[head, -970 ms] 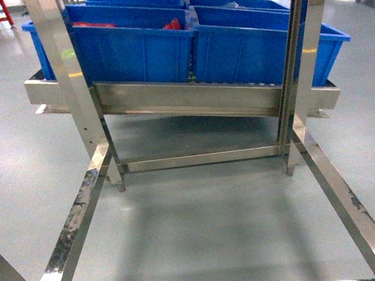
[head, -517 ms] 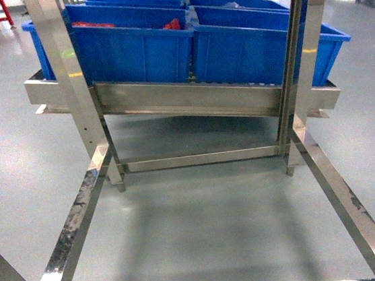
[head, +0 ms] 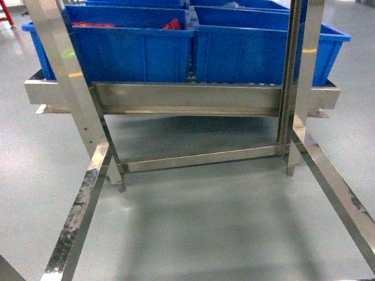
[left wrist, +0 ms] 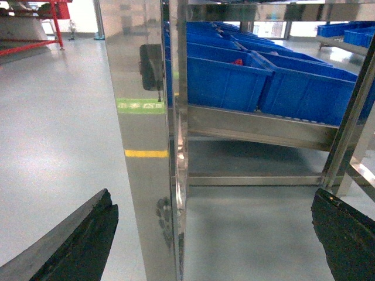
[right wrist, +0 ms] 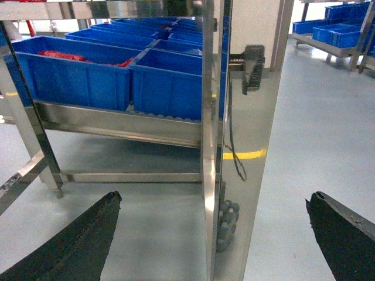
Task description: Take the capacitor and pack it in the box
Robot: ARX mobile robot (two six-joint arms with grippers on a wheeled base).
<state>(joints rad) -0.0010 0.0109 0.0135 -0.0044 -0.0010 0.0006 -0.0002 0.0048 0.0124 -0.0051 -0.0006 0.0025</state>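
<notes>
Both arms hang low with nothing in them. The left end effector is spread wide, its two dark fingers at the bottom corners of its own camera view with a steel upright of the rack between them. The right end effector is spread just as wide, and another upright stands between its fingers. Neither arm shows in the head view.

Beyond the uprights, a sloping steel shelf carries rows of blue bins, side by side and touching. Something red lies in the bin at the shelf's left front corner; whether those are capacitors is too small to tell. Below the shelf is bare grey floor framed by the rack's lower rails.

The pink box is in none of the views, so its place cannot be told.

My worry is those uprights. Each end effector looks close to one, and a reach toward the bins could knock a finger or wrist against the steel. A grab into the red pile could also bring up several pieces, or none.
</notes>
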